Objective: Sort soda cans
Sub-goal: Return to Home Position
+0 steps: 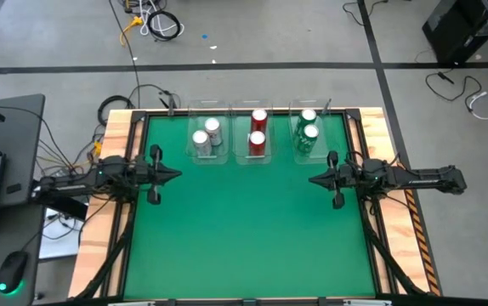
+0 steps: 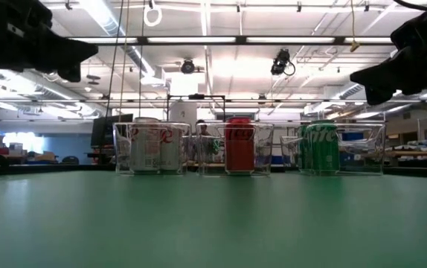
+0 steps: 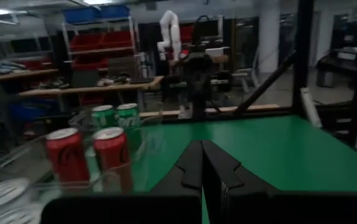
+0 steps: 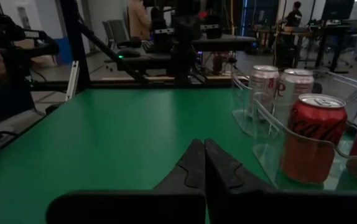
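Observation:
Six soda cans stand upright in three clear bins along the table's far edge. The two silver cans (image 1: 207, 136) are in the left bin, the two red cans (image 1: 258, 132) in the middle bin, the two green cans (image 1: 307, 129) in the right bin. In the low view the silver cans (image 2: 154, 146), a red can (image 2: 239, 144) and a green can (image 2: 320, 147) show in a row. My left gripper (image 1: 178, 175) hovers shut over the table's left side. My right gripper (image 1: 311, 179) hovers shut over the right side. The fingertips point at each other.
The clear bins (image 1: 255, 155) sit side by side at the far edge. Wooden rails (image 1: 116, 140) border the table's left and right. The green surface (image 1: 244, 229) between and in front of the arms holds no objects. People stand in the room beyond the table.

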Robot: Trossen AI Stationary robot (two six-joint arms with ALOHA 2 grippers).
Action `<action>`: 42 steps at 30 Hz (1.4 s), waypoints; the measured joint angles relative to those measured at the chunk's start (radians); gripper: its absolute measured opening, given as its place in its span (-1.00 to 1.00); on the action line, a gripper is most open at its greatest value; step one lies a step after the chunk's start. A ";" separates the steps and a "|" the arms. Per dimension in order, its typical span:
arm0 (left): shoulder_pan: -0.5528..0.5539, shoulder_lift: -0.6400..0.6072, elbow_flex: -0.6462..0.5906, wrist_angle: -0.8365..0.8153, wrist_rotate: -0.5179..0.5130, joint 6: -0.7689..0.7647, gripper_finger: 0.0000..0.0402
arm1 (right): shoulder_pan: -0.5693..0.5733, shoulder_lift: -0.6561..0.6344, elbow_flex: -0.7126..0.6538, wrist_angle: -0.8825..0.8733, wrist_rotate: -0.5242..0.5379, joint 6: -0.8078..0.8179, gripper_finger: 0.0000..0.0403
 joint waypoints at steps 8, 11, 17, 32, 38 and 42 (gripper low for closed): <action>-0.001 -0.032 -0.028 -0.008 -0.036 0.007 -1.00 | -0.019 0.004 0.000 -0.001 0.000 0.001 -1.00; 0.000 -0.030 -0.069 0.056 -0.034 0.006 -1.00 | -0.046 0.005 0.000 -0.002 0.002 0.008 -1.00; 0.009 -0.031 -0.070 0.096 0.013 0.035 -1.00 | -0.103 0.003 0.000 0.002 0.005 0.019 -1.00; 0.118 -0.031 -0.071 0.047 -0.042 0.012 -0.96 | -0.194 0.006 0.000 0.000 0.010 0.029 -0.99; 0.118 -0.028 -0.071 -0.044 -0.058 -0.007 -0.94 | -0.208 0.006 0.000 0.000 0.011 0.026 -0.93; 0.118 -0.023 -0.071 -0.043 -0.062 -0.021 -0.94 | -0.208 0.006 0.000 0.001 0.011 0.029 -0.90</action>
